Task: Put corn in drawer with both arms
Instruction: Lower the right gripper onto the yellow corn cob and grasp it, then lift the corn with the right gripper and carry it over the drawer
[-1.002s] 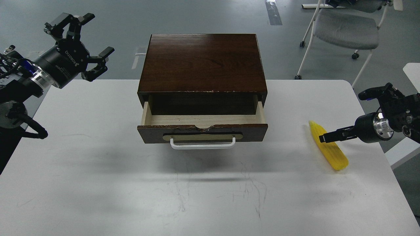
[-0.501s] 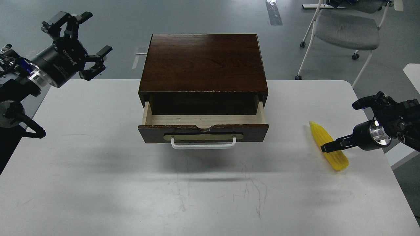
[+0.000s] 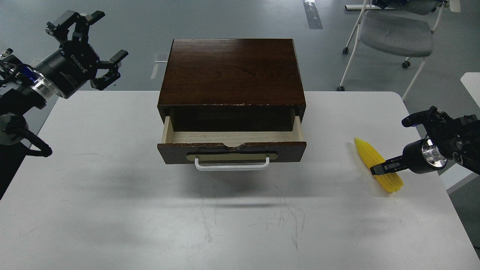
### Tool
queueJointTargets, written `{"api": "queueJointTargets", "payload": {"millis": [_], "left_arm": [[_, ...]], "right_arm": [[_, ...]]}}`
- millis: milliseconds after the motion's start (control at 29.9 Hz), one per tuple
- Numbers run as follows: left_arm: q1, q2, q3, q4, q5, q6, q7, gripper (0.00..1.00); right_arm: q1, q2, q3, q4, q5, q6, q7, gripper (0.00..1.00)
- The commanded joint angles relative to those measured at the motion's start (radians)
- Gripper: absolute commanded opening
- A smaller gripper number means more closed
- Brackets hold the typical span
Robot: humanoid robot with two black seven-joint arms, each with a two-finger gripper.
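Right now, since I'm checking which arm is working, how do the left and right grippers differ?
The left gripper is raised beyond the table's far left corner, fingers spread wide and empty; the right gripper is low over the table's right side, a finger across the corn. The left faces the camera with white lettering showing; the right is seen side-on, so its grip is unclear. Both are black with silver wrist rings.

Grey floor [image 3: 225,18] behind a white table [image 3: 112,187]; a grey-seated rolling chair [image 3: 393,33] stands far right
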Motion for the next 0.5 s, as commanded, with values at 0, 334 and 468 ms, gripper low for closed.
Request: {"api": "queueJointTargets", "payload": {"millis": [0, 334, 468], "left_arm": [[-0.002, 0.0, 0.0, 0.001, 0.0, 0.0, 0.0, 0.98], [-0.005, 0.0, -0.002, 0.0, 0.0, 0.0, 0.0, 0.98], [-0.005, 0.001, -0.002, 0.0, 0.0, 0.0, 0.0, 0.98]], "right_arm": [[0.074, -0.004, 0.002, 0.017, 0.0, -0.001, 0.0, 0.0], [0.573, 0.126, -0.053, 0.058, 0.0, 0.006, 0.0, 0.0], [0.692, 0.249, -0.118, 0.068, 0.0, 0.001, 0.0, 0.0]]}}
